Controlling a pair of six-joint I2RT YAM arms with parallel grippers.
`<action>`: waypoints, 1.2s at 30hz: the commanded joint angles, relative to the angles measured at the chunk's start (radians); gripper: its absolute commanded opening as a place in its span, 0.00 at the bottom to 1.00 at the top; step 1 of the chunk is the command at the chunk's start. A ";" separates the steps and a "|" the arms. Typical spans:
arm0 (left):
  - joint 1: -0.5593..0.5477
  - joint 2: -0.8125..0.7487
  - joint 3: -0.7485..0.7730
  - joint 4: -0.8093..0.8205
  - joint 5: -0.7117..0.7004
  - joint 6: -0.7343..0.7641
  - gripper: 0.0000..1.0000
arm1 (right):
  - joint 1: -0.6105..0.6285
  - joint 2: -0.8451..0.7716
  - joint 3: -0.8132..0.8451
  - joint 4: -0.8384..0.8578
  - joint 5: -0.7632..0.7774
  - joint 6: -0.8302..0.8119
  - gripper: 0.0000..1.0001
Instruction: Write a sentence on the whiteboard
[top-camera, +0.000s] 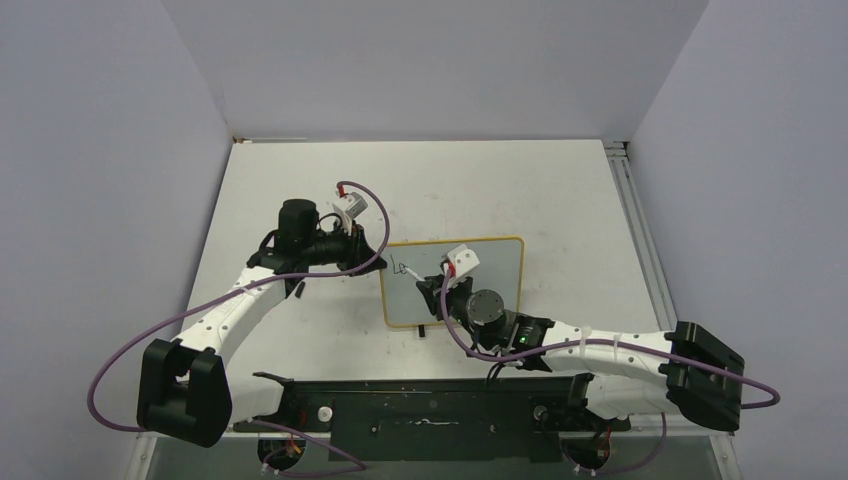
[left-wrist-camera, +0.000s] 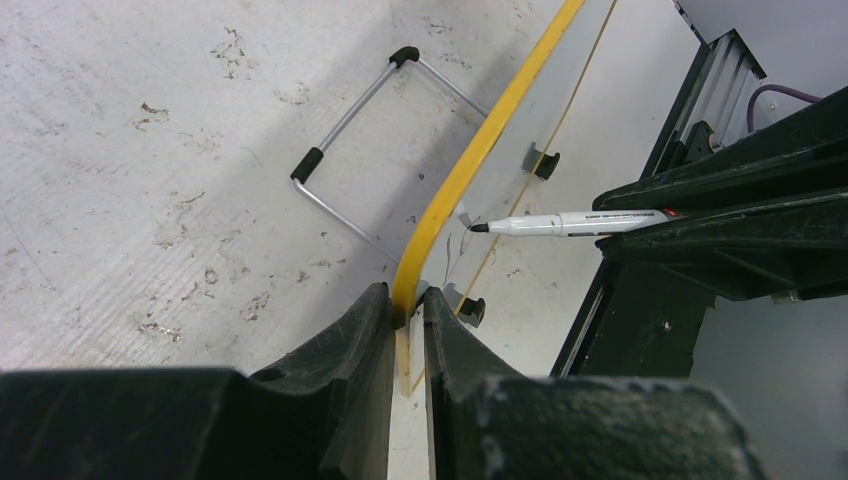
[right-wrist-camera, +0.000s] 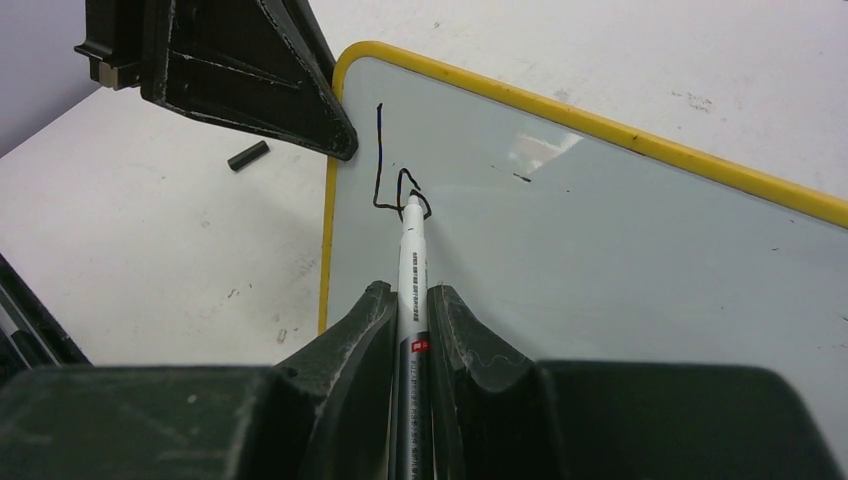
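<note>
The whiteboard (top-camera: 480, 262) with a yellow frame stands at the middle of the table. My left gripper (left-wrist-camera: 407, 300) is shut on its yellow edge (left-wrist-camera: 470, 165) at the upper left corner; it also shows in the top view (top-camera: 372, 243). My right gripper (right-wrist-camera: 412, 292) is shut on a white marker (right-wrist-camera: 412, 255) whose tip touches the board surface (right-wrist-camera: 620, 240). The sentence (right-wrist-camera: 395, 180) is only an "L" and a looped "o" in black, near the board's top left corner; it also shows in the top view (top-camera: 401, 268). In the left wrist view the marker (left-wrist-camera: 570, 222) points at the board.
A black marker cap (right-wrist-camera: 247, 156) lies on the table left of the board. A wire stand (left-wrist-camera: 345, 140) with black tips rests behind the board. A black rail (top-camera: 430, 405) runs along the near table edge. Purple cables loop by both arms.
</note>
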 joint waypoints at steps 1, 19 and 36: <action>-0.001 -0.022 0.014 -0.005 -0.004 0.010 0.00 | 0.002 -0.016 0.034 0.044 0.006 -0.018 0.05; -0.001 -0.025 0.013 -0.007 -0.004 0.010 0.00 | 0.008 -0.052 0.028 0.030 0.048 -0.026 0.05; -0.001 -0.028 0.013 -0.007 -0.003 0.010 0.00 | 0.009 -0.055 -0.011 -0.021 0.080 0.015 0.05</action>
